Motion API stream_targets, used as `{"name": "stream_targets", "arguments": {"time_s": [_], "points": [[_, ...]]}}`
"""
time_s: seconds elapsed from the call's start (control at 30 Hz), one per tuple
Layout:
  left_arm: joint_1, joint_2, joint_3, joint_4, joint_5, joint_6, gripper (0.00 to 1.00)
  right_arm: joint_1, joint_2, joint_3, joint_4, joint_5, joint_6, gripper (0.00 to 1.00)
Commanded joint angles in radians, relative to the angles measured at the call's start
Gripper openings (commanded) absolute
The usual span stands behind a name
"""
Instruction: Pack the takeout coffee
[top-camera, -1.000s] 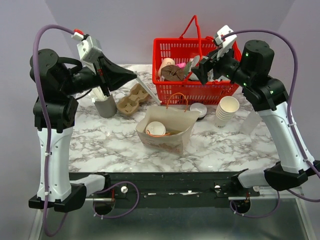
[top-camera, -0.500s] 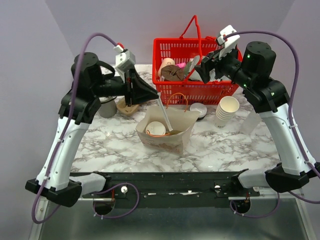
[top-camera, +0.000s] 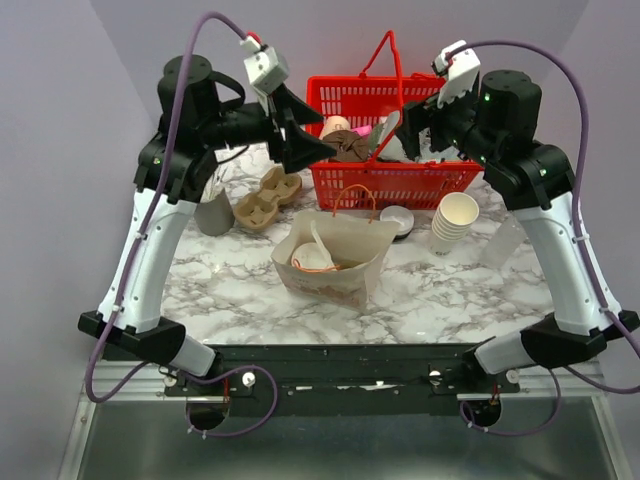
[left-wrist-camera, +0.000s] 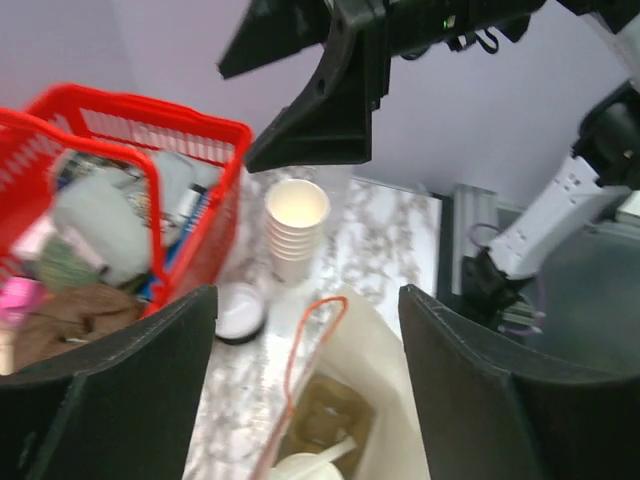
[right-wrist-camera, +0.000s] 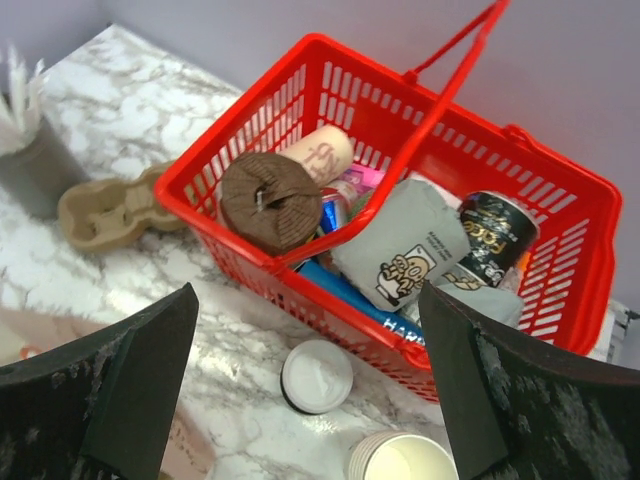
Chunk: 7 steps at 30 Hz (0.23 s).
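From above, your left gripper (top-camera: 318, 147) has let go. A second ago it was pinching a white straw (top-camera: 319, 240) near the grey holder (top-camera: 212, 213), and half a second ago it hung over the brown paper bag (top-camera: 335, 278). Now it's up beside the red basket (top-camera: 420, 180), fingers parted, nothing between them. The straw lies inside the bag, leaning across the takeout coffee (top-camera: 310, 258), which stands in the bag's left half. By my reading, cup and straw are both packed, so there's little left for you but to pull clear (or tidy the bag, if that's wanted). Your right gripper (top-camera: 402, 128) has shifted slightly: it hovers over the basket, spread wide and empty.

On the left wrist view, the fingers (left-wrist-camera: 110, 400) stand far apart over the bag's mouth. The coffee is cut off by the bottom edge — you get only a sliver of rim and a stub of straw. Past the bag, the stack of cups (left-wrist-camera: 297, 225) and the loose lids (left-wrist-camera: 238, 312) stand by the basket.

On the right wrist view, both fingers are splayed above the basket's jumble, the lids and the cardboard carrier (right-wrist-camera: 110, 210). Only a scrap of the bag shows at the lower left, and the coffee not at all. Whether its lid sits snug — I can't tell from any view.
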<state>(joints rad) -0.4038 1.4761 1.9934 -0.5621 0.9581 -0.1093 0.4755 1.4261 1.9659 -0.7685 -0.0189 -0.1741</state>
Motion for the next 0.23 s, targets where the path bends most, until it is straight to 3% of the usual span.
{"name": "stream_targets", "arguments": {"time_s": [0.0, 0.07, 0.2], "points": [[0.074, 0.018, 0.119, -0.024, -0.149, 0.065, 0.89, -0.006, 0.048, 0.108, -0.064, 0.165, 0.071, 1.0], [0.108, 0.026, 0.146, -0.027, -0.202, 0.065, 0.99, -0.006, 0.053, 0.125, -0.042, 0.195, 0.07, 1.0], [0.198, 0.021, 0.151, -0.035, -0.337, 0.089, 0.99, -0.006, 0.062, 0.137, 0.035, 0.269, 0.07, 1.0]]}}
